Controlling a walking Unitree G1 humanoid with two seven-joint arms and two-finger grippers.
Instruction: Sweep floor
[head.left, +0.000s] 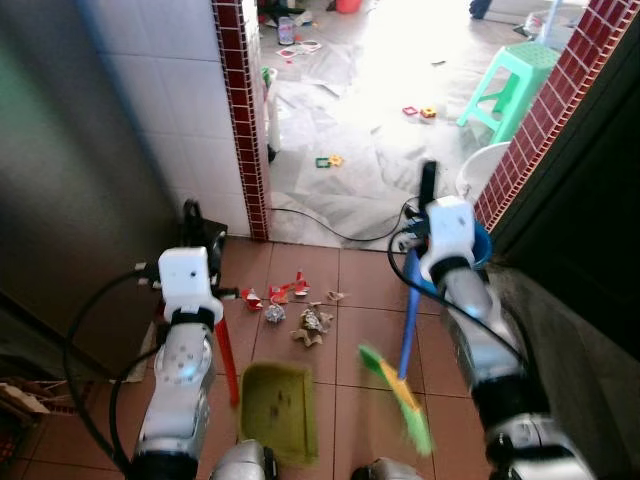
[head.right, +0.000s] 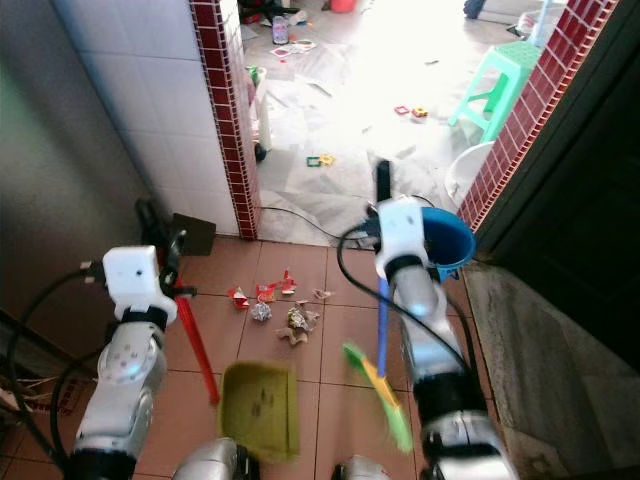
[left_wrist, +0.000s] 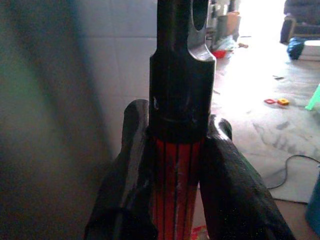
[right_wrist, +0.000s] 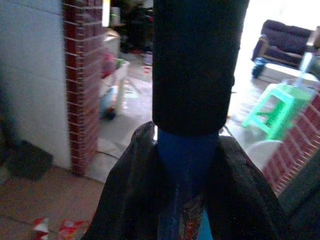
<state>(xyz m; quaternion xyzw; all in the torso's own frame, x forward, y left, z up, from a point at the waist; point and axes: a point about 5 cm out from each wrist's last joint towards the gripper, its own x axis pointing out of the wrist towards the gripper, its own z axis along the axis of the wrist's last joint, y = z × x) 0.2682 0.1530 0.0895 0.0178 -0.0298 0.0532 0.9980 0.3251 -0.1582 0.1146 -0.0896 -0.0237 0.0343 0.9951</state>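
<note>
With litter (head.left: 300, 318) lying just beyond the dustpan (head.left: 278, 410), left end effector (left_wrist: 175, 165) clamps its red handle, right end effector (right_wrist: 186, 175) clamps the broom (head.left: 402, 385) shaft for sweeping it in.

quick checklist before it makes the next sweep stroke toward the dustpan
1. Right gripper shut on broom handle: ok.
2. Left gripper shut on red dustpan handle: ok.
3. Green dustpan on the tiles, nearer the robot than the litter: ok.
4. Litter pile ahead of the dustpan: ok.
5. Broom head behind the litter for a stroke: not ok, it sits beside the dustpan.
6. Broom head touching the floor: cannot tell, blurred.
</note>
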